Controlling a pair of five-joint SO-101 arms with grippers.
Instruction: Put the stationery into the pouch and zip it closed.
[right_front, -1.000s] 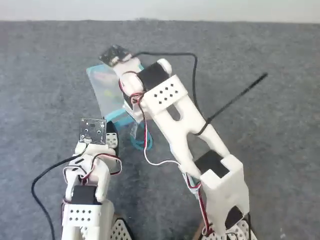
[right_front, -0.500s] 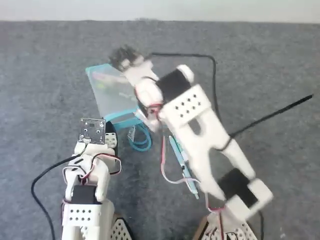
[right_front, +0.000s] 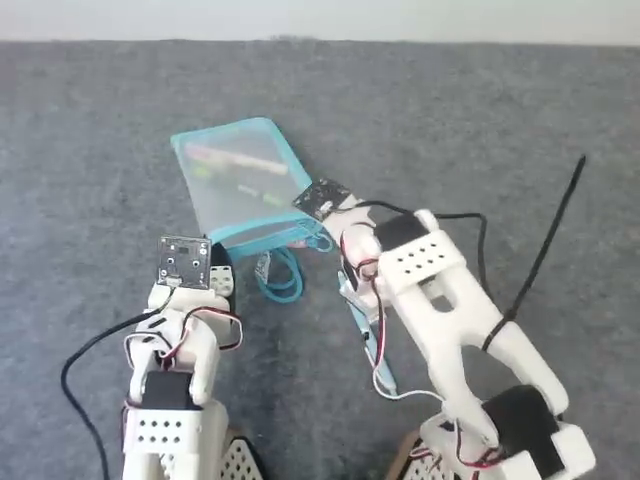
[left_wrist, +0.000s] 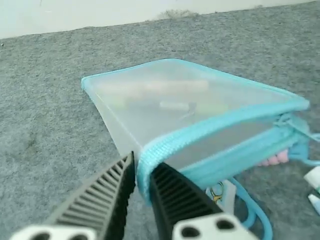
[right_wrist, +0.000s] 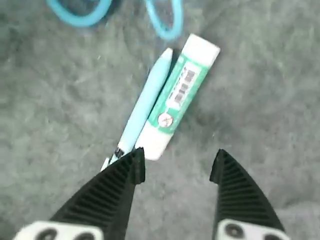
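From up high, my right arm (right_front: 440, 290) covers a small part of the pen (right_front: 360, 322), at about 5 o'clock from the pouch (right_front: 235, 190). I see the rest as a thin blue strip. The things inside the pouch are only soft pink and green smudges through its cloudy wall, so I cannot tell what they are. On the right wrist camera, the pen's end goes behind one finger (right_wrist: 120, 185) of the right gripper (right_wrist: 177, 157). The blue cord (right_wrist: 165, 20) is cut off by the picture's edge. The eraser (right_wrist: 180, 95) has print too blurry to make out.
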